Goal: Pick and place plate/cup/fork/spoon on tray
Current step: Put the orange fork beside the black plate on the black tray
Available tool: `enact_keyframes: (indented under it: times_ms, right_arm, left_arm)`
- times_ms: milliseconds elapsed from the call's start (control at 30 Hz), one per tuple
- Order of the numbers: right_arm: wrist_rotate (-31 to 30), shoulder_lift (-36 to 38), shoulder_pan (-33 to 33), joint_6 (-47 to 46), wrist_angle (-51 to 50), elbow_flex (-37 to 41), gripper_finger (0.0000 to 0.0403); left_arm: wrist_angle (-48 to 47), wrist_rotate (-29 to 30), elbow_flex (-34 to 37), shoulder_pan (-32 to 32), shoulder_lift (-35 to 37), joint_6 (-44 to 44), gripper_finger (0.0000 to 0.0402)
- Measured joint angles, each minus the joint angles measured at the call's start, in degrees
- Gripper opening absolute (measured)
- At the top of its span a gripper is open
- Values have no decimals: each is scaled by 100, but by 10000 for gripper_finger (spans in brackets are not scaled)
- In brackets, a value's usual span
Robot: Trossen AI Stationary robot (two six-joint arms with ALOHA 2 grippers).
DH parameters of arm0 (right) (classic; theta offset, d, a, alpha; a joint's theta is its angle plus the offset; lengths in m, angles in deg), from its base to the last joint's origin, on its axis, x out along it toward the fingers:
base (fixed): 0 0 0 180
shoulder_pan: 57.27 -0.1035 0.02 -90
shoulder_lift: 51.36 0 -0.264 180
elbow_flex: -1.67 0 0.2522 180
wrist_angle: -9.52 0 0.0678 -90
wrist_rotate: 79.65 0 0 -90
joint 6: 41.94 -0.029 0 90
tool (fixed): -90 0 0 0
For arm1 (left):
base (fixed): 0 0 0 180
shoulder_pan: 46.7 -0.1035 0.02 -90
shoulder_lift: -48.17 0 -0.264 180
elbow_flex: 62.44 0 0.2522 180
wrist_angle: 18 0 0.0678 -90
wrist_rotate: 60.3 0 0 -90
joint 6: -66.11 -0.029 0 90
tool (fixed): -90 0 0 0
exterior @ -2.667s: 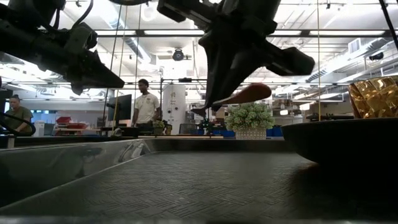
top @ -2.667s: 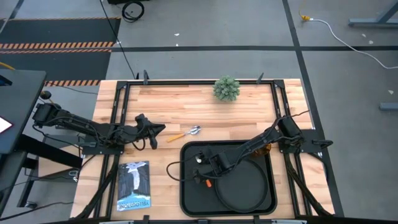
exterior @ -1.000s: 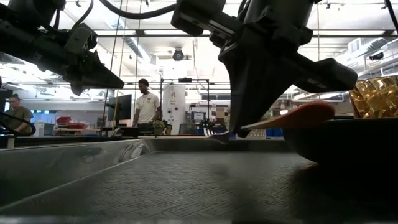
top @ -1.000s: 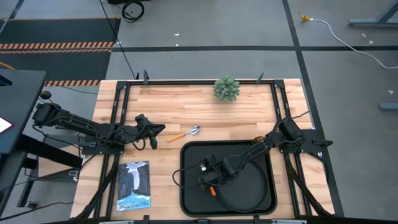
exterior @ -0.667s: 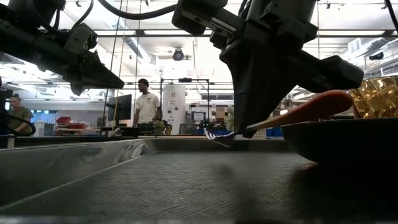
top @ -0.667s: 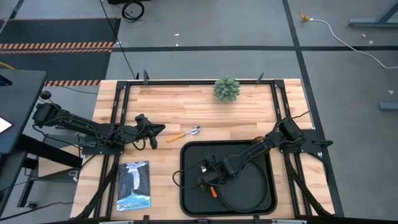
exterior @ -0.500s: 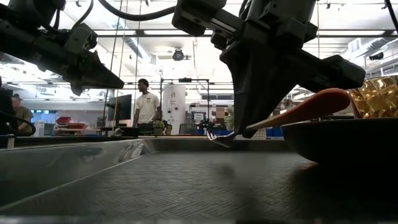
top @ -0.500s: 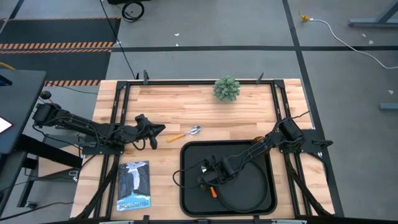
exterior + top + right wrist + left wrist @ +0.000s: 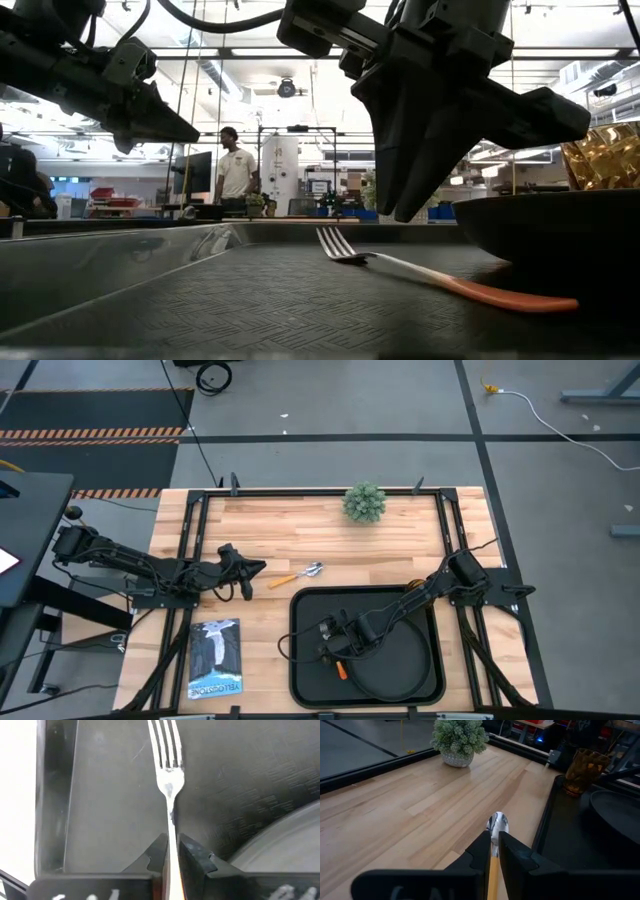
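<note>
Black tray (image 9: 300, 610) with a fine woven texture across its floor, matte black plate (image 9: 395, 660) sitting on it. Silver tines on the fork (image 9: 440, 280), orange handle. The spoon (image 9: 298, 574) shows a silver bowl and an orange handle. The cup (image 9: 584, 770) glows amber. Light wood-grain tabletop (image 9: 280, 530), grey-green potted plant (image 9: 364, 502), and a blue and white booklet (image 9: 215, 658).

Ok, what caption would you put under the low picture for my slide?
Orange-handled silver fork lying flat on the black rectangular tray beside the round black plate, right gripper above it.
</note>
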Motion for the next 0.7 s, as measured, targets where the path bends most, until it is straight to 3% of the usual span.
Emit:
enact_keyframes:
  times_ms: [367,700]
  right_arm:
    - [62,2,17,303,75,0,55]
    - [-329,4,367,3312,722,-2,54]
  left_arm:
    - [-2,-6,0,1,0,0,43]
    - [-2,-14,0,0,0,-27,43]
